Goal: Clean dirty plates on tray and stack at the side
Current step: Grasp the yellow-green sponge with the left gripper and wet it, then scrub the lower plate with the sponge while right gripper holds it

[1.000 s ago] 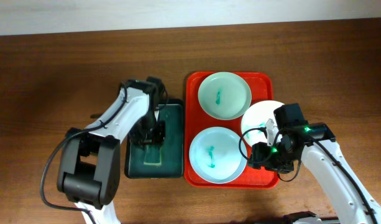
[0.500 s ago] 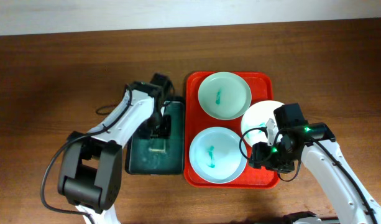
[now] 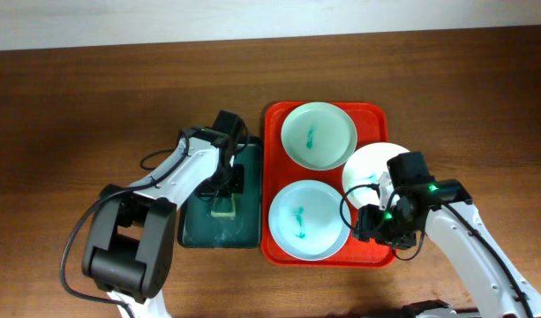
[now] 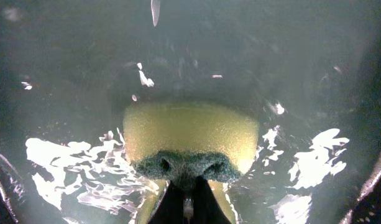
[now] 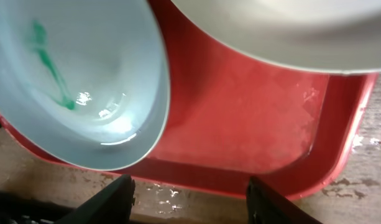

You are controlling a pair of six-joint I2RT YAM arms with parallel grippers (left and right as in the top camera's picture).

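The left fingers (image 4: 181, 198) are pinched narrow on the green scouring edge of a yellow sponge (image 4: 190, 137) in the wet dark green tray (image 3: 199, 231), centre-left of the overhead view. The right fingers (image 5: 115, 199) stand wide apart, holding nothing, over the lower right rim of the red tray (image 3: 268, 177). On that tray the pale blue plate (image 3: 307, 221) sits lower, the mint green plate (image 3: 318, 134) upper, both smeared teal. The white plate (image 3: 371, 163) lies across the right rim. Both trays sit on the tabletop (image 3: 76, 106).
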